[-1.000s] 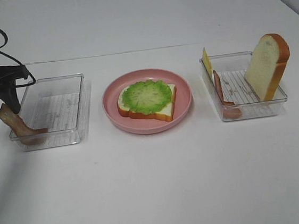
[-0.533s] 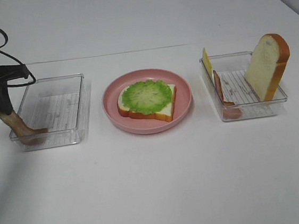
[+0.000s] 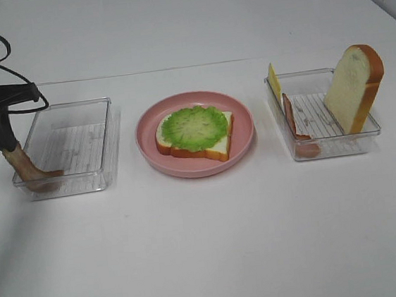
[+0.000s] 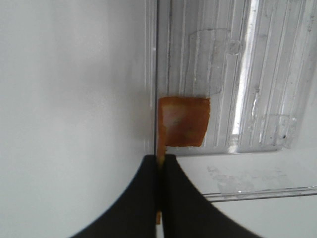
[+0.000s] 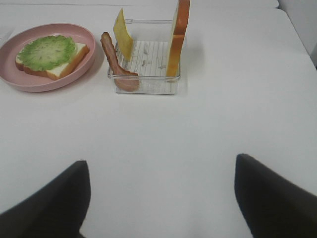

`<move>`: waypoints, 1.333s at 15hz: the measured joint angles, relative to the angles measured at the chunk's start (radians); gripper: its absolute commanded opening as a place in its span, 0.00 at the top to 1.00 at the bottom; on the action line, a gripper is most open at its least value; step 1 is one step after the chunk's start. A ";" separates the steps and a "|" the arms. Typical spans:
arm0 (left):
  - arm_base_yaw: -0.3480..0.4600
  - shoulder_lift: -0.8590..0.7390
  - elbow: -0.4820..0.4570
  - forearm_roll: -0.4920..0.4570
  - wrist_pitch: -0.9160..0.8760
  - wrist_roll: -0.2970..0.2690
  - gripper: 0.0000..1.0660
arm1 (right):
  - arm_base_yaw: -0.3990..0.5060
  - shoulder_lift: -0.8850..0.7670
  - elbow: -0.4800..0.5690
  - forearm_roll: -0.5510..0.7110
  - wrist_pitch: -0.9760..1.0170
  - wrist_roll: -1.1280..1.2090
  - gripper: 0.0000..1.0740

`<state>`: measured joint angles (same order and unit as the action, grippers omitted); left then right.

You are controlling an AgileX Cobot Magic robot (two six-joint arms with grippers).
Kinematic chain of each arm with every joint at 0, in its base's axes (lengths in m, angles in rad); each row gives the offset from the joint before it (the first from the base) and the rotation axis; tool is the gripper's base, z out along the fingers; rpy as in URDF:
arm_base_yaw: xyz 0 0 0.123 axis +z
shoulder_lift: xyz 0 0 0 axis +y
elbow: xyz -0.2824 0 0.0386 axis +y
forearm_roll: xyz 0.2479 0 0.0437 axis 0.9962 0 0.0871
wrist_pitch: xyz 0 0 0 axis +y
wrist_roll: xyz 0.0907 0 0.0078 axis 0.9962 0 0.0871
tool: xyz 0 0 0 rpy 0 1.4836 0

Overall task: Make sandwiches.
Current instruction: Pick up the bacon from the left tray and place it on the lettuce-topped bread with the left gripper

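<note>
My left gripper (image 3: 5, 144) is shut on the upper end of a brown bacon strip (image 3: 27, 170) that leans over the near left corner of the left clear tray (image 3: 107, 129). In the left wrist view the black fingers (image 4: 143, 198) pinch the strip (image 4: 183, 121) edge-on. On the pink plate (image 3: 148, 150) lies a bread slice (image 3: 215, 146) topped with green lettuce (image 3: 194, 126). The right tray (image 3: 326, 150) holds an upright bread slice (image 3: 353, 88), a yellow cheese square (image 3: 274, 80) and another bacon strip (image 3: 293, 121). My right gripper (image 5: 161, 163) stands open over bare table, short of that tray (image 5: 148, 87).
The white table runs to a far edge behind the trays. The right arm does not show in the exterior view. Black cables hang from the left arm at the far left.
The left gripper's jaws closed on the top end of the bacon strip. The strip now stands straighter under the fingers. The right side has not moved.
</note>
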<state>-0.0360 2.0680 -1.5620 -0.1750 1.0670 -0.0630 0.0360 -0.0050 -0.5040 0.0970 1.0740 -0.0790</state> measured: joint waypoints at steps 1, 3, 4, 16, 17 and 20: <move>0.000 0.000 -0.011 -0.020 0.000 0.007 1.00 | 0.000 0.000 0.000 0.000 0.000 0.000 0.29; 0.000 -0.021 -0.031 -0.077 0.000 0.026 1.00 | 0.000 0.000 0.000 0.000 0.000 0.000 0.29; 0.000 -0.026 -0.035 -0.089 0.000 0.032 1.00 | 0.000 0.000 0.000 0.000 0.000 0.000 0.29; -0.002 -0.043 -0.038 -0.746 -0.122 0.302 1.00 | 0.000 0.000 0.000 0.000 0.000 0.000 0.29; -0.011 -0.043 -0.038 -0.814 -0.135 0.334 1.00 | 0.000 0.000 0.000 0.000 0.000 0.000 0.29; -0.062 -0.043 -0.038 -0.938 -0.173 0.406 1.00 | 0.000 0.000 0.000 0.000 0.000 0.000 0.29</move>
<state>-0.0980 2.0250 -1.6000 -1.1130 0.8940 0.3430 0.0360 -0.0050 -0.5040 0.0970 1.0740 -0.0790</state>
